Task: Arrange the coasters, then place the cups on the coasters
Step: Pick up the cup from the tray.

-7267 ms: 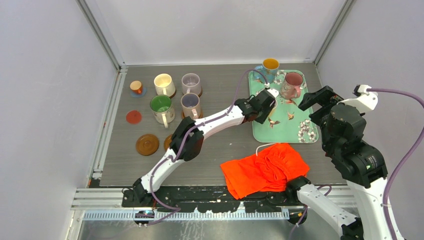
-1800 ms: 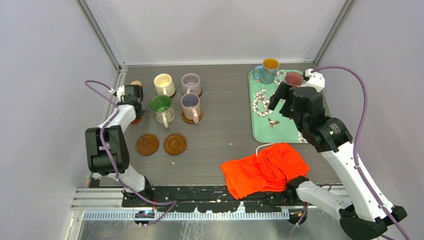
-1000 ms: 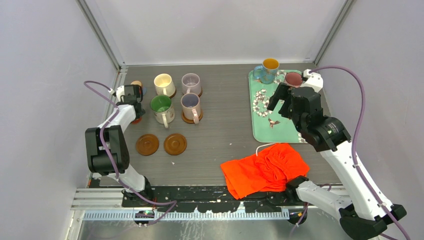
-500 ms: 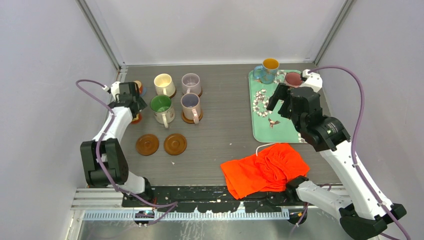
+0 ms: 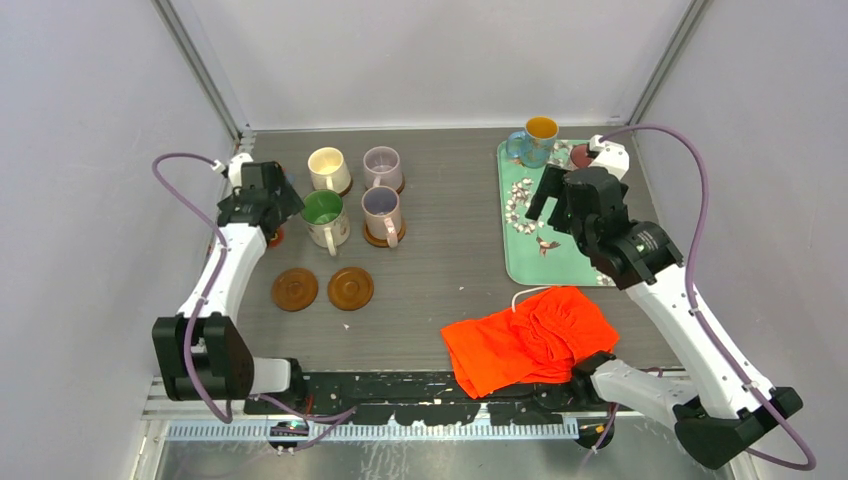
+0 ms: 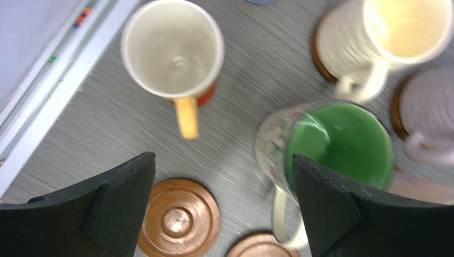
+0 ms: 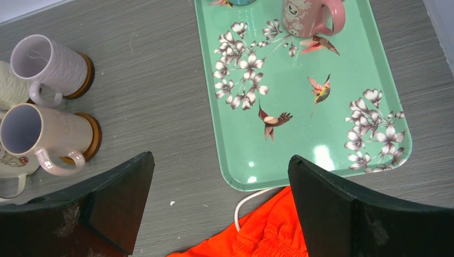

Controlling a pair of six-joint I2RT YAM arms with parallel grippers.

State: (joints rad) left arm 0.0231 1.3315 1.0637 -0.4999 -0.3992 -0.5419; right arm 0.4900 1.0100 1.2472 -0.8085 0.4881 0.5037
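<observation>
Grey surface [image 5: 450,290], far left: four mugs [image 5: 383,205], three on brown coasters [image 7: 95,138], small cup [image 6: 172,51] on red coaster [image 6: 207,96]; two bare coasters [image 5: 295,289] nearer. Teal tray [image 5: 560,265] right, bearing blue mug [image 5: 538,135], pink mug [image 7: 308,16]; orange cloth [image 5: 530,338] near. Apart, empty: left pincer [image 6: 222,187], right pincer [image 7: 219,198].

On the table [image 5: 450,200], four cups form a block at the left rear: rear-left cup [image 5: 328,168], rear-right cup [image 5: 382,167], near-left cup [image 5: 322,215] and near-right cup [image 5: 381,210]. The rear pair and the near-right one each stand on a coaster, and left of the block a small cup [image 6: 172,51] sits on its own coaster [image 6: 206,96]. Just before the block lie the left bare coaster [image 5: 295,288] and right bare coaster [image 5: 350,288], side by side. At the right rear the tray [image 5: 540,265] holds a corner cup [image 5: 535,140] and an inner cup [image 7: 308,16] at its far end, and the cloth [image 5: 530,340] lies before it.
</observation>
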